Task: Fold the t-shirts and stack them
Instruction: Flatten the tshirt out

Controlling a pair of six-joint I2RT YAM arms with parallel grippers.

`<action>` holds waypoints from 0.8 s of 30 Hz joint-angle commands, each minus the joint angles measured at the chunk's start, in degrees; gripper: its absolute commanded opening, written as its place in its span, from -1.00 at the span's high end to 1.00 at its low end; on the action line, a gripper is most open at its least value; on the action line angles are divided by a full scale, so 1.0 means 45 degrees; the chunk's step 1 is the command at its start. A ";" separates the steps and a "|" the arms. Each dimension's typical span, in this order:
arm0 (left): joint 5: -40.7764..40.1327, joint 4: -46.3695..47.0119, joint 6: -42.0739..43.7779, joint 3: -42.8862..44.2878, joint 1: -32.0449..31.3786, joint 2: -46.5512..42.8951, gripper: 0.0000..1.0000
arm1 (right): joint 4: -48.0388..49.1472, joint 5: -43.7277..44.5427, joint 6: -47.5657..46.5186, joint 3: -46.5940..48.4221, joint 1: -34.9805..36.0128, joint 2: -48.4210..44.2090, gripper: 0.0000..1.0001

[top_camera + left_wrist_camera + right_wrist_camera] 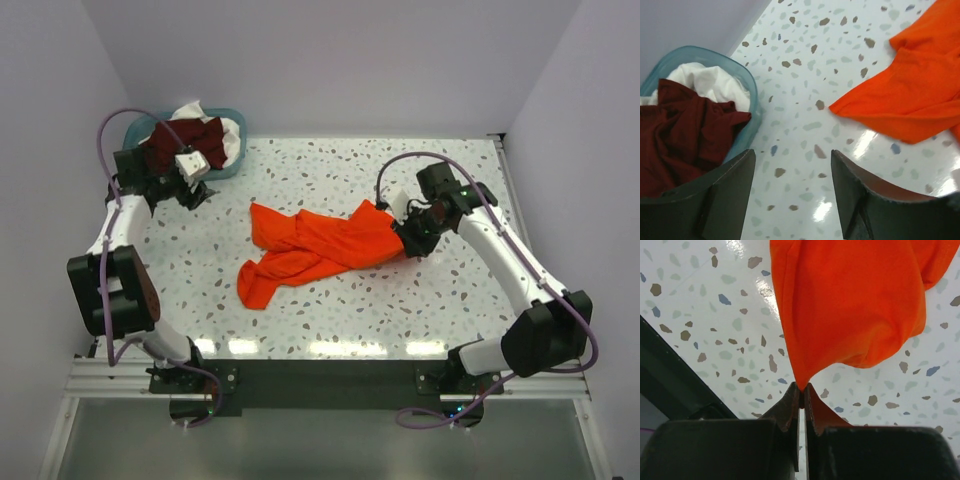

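A bright orange-red t-shirt (320, 248) lies crumpled across the middle of the table. My right gripper (408, 238) is shut on its right end, and the cloth (850, 305) hangs down from the pinched fingertips (802, 387). A dark maroon t-shirt (185, 140) and white cloth (225, 130) fill the teal basket (228, 168) at the back left. Over the table just in front of that basket, my left gripper (197, 192) hangs open with nothing between its fingers (742, 172). The orange t-shirt's corner (840, 106) lies ahead of it to the right.
White walls close in the back and both sides of the speckled table (330, 170). A dark rail (320, 375) with both arm bases runs along the near edge. The maroon shirt (680, 135) hangs over the basket's rim (752, 85) beside my left finger.
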 commanded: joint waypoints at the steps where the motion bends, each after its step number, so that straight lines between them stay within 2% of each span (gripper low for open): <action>1: -0.0064 0.3009 -0.5387 -0.1577 -0.0052 -0.1258 -0.35 | -0.0618 -0.0734 0.0411 0.0323 -0.0036 -0.0167 1.00; 3: -0.0900 0.3345 -0.7705 -0.1891 -0.0188 -0.1454 -0.33 | -0.0386 -0.0695 0.0489 0.0499 -0.0036 -0.0206 1.00; 6: -0.2421 0.2664 -0.9607 -0.1835 -0.0985 -0.0910 -0.30 | -0.0092 -0.0520 0.0587 0.0578 -0.0055 -0.0226 1.00; 8: -0.2955 0.2156 -1.0547 -0.1250 -0.1572 0.0003 -0.26 | 0.0026 -0.0248 0.0645 0.0539 -0.0094 -0.0187 1.00; 12: -0.4241 0.1101 -1.2967 0.1087 -0.2433 0.1998 -0.18 | 0.0454 0.0242 0.0879 0.0617 -0.0153 -0.0109 1.00; 15: -0.5722 -0.0167 -1.3481 0.2671 -0.3176 0.3347 -0.16 | 0.0534 0.0496 0.1094 0.0753 -0.0231 -0.0069 1.00; 24: -0.8012 -0.1908 -1.3482 0.4454 -0.4290 0.5400 -0.04 | 0.0808 0.1102 0.1368 0.0734 -0.0524 -0.0030 1.00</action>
